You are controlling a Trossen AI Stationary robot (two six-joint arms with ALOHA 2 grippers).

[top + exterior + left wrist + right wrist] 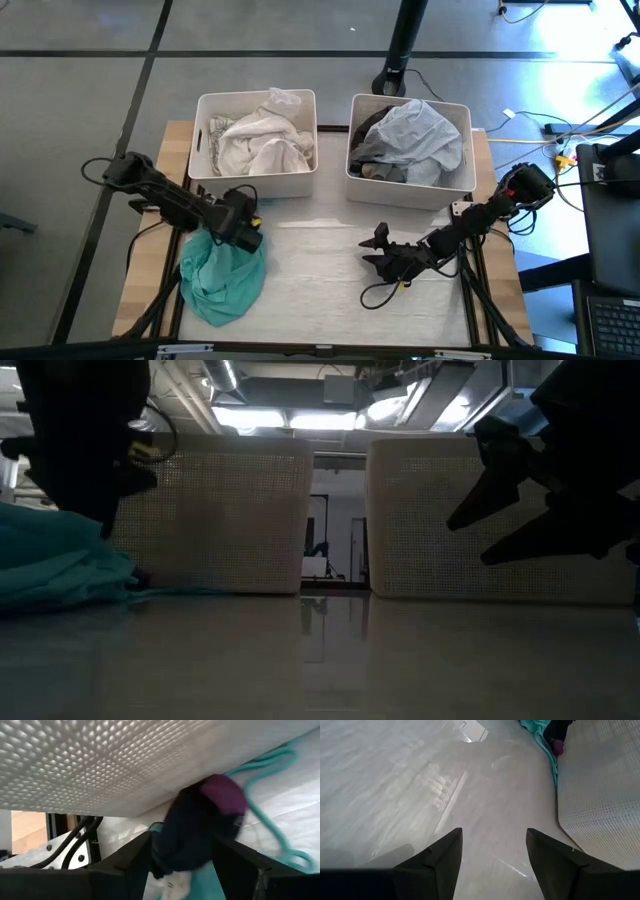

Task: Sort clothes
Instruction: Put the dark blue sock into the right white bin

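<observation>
A teal-green garment (222,275) lies heaped on the table at the front left; it also shows in the low view (55,565). My left gripper (240,228) is low over its far end, close to the left bin. Its fingers stand apart on either side of a black bundle with a dark red end (200,827), which lies on the teal cloth by the bin wall. A teal cord (265,805) trails on the table. White clothes (255,140) fill the left bin. Pale grey-blue cloth (420,140) lies over dark cloth in the right bin. My right gripper (374,250) is open and empty above the table's middle. My left gripper has the black bundle (185,845) filling the gap between its fingers, which come at it low and slanting toward the left bin's wall. I cannot tell whether the fingers touch it. The bundle rests on the teal cloth and the table.
Two white perforated bins (200,150) (465,185) stand side by side at the table's far edge, with a narrow gap between them (335,540). Bare table top (310,270) lies between the two grippers. Cables hang at the right edge.
</observation>
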